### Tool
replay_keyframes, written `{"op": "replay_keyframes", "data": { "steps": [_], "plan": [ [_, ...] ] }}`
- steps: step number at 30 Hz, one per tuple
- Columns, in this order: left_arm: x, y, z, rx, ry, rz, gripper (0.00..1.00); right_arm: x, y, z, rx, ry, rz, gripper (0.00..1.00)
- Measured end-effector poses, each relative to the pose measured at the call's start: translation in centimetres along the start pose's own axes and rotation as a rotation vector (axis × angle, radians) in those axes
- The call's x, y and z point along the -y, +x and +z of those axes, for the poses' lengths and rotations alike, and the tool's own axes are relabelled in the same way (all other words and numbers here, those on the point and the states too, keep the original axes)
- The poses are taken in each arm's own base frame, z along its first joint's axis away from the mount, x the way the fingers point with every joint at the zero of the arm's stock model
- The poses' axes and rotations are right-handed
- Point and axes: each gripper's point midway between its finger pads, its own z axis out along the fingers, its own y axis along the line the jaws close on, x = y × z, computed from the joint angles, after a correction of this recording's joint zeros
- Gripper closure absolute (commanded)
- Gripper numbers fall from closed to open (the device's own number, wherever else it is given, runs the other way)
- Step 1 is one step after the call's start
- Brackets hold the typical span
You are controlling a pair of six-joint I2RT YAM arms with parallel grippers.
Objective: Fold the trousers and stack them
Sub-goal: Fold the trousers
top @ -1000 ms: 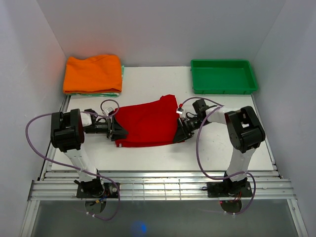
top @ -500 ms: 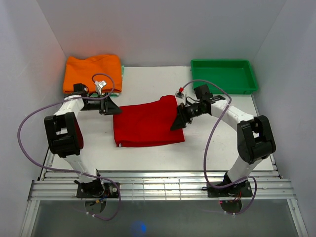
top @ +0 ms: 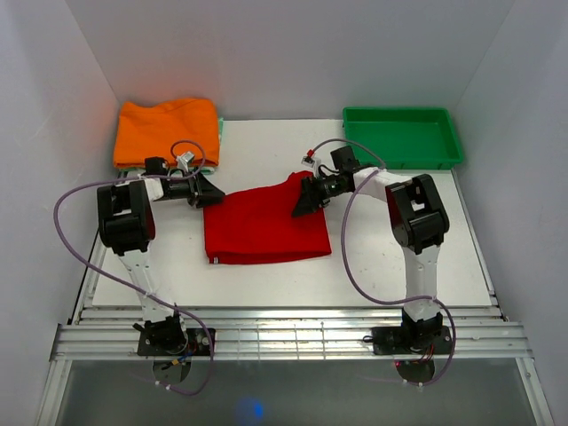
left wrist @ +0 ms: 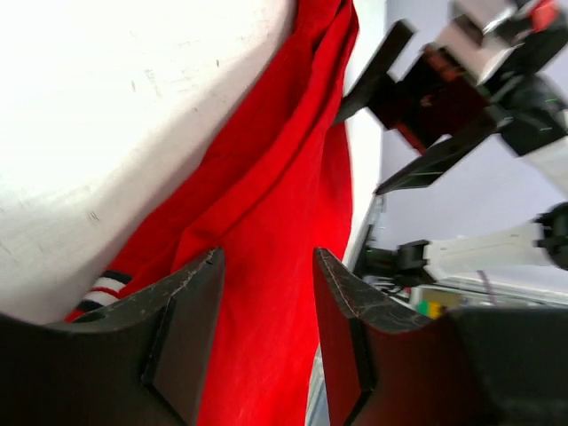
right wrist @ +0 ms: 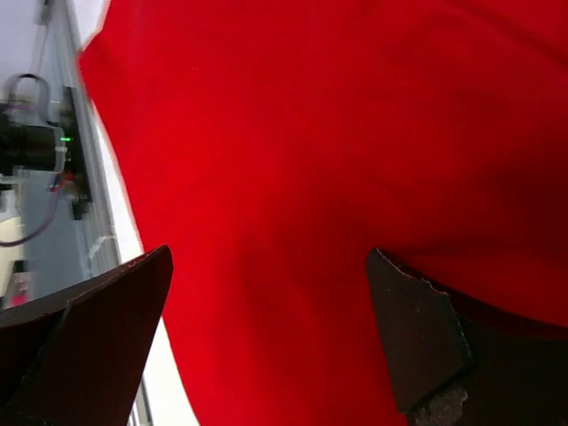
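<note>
Jaws first: the left gripper [left wrist: 266, 253] stands part-way open with nothing pinched between its black fingers [left wrist: 182, 337]. The right gripper [right wrist: 266, 256] is spread wide and empty too, red cloth filling the view beyond the gap. Both are at the bright red soft-fabric trousers [top: 266, 229], which lie folded into a rough rectangle around the middle of the white table [top: 266, 146], a touch nearer its left edge. The left gripper is at the bundle's far-left corner, and the right gripper is over the far-right corner, where the cloth juts toward the table's far edge. The orange folded garment [top: 167, 131] sits in the far-left corner and the green plastic tray [top: 401, 136] in the far-right corner, both apart from the action. How will this handle? It looks light, limp and several layers thick, with no stiffness, so if it is lifted at one spot the rest will likely sag and the layers slide apart. In the left wrist view a striped band [left wrist: 102, 293] peeks out at the cloth's edge beside the left finger, with soft folds running away from it. Best bet, I'd say, is to pinch through all the layers at the two far corners or along a folded edge. Both arms should work together, keeping the bundle taut between them so it doesn't spill open.
</note>
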Motion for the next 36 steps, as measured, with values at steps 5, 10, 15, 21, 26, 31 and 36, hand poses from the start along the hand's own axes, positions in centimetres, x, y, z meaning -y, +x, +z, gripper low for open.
{"op": "replay_keyframes", "data": {
  "steps": [5,10,15,21,26,31,36],
  "plan": [
    [-1.4,-3.1,1.0,0.009,0.015,-0.021,0.41,1.5,-0.2,0.9,0.008,0.005,0.026,0.04],
    [-2.2,-7.0,1.4,0.063,-0.038,0.075,0.17,2.2,-2.1,0.5,0.02,0.093,-0.026,0.02],
    [2.2,-9.3,-2.8,0.174,-0.097,0.174,0.02,-2.0,-6.7,-2.4,0.065,0.265,-0.279,0.05],
    [11.9,-11.3,-18.1,0.552,-0.207,0.368,0.02,-17.5,-10.8,1.4,0.124,0.333,-0.796,0.05],
    [14.5,-11.1,-23.7,0.669,-0.397,0.472,0.02,-22.3,-5.8,9.4,-0.003,0.306,-0.971,0.04],
    [10.7,-6.1,-24.7,0.609,-0.442,0.338,0.02,-16.9,0.8,16.1,-0.234,0.391,-1.001,0.04],
    [6.7,-0.4,-23.4,0.527,-0.428,0.151,0.02,-13.4,5.4,18.0,-0.375,0.457,-1.057,0.03]
  ]
}}
